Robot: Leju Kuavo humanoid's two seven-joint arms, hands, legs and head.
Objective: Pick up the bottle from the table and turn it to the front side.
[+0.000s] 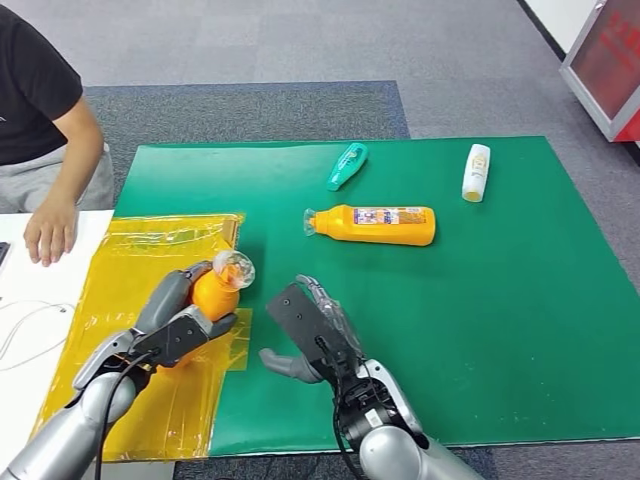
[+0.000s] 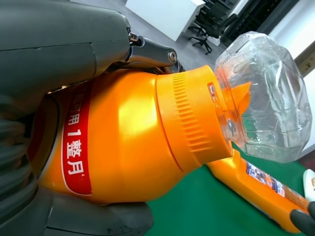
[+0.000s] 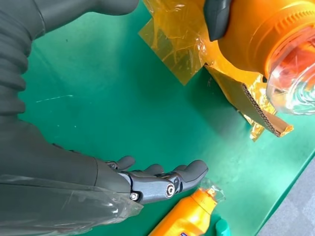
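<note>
The green surface [image 1: 490,330] carries everything, with a sheet of yellow film [image 1: 143,270] over its left end. Above that film an orange bottle [image 1: 213,293] with a clear cap [image 1: 232,268] is held clear of the surface in the left robot hand [image 1: 177,325], whose thumb and fingers are wrapped round the body; in the left wrist view a red label strip with white print can be read on the side turned to that camera.

The step in hand is judged to be the turning of the bottle. It would be done well if the bottle were rolled slowly about its long axis, the grip kept firm on the body rather than on the ribbed collar [image 2: 193,118], and the rotation halted once the main printed face looks forward. Handing over to the free hand may be needed if the wrist runs out of travel.

The right robot hand [image 1: 309,330] is held open and empty just beside the bottle, fingers spread and extended above the surface, touching nothing. A second orange bottle [image 1: 373,224] lies on its side further off.
</note>
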